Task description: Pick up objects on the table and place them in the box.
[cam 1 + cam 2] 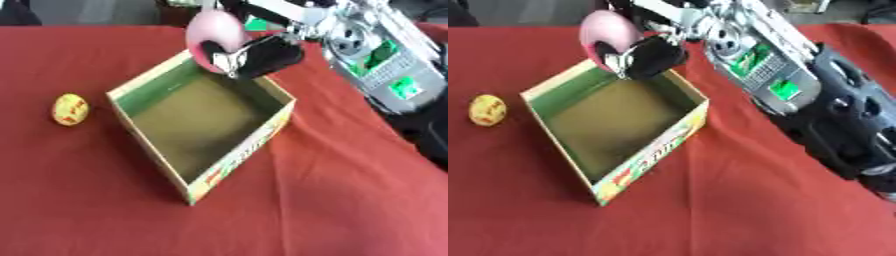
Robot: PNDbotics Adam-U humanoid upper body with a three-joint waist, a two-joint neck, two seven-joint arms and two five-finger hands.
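The right hand, fingers clamped on a pink ball, hangs over the box's far corner, release seemingly next, while a yellow ball waits on the table well left of the fingers.

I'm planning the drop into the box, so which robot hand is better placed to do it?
The right robot hand. It already holds the pink ball over the far corner of the box, so it likely only needs to release. The left one shows in neither view.
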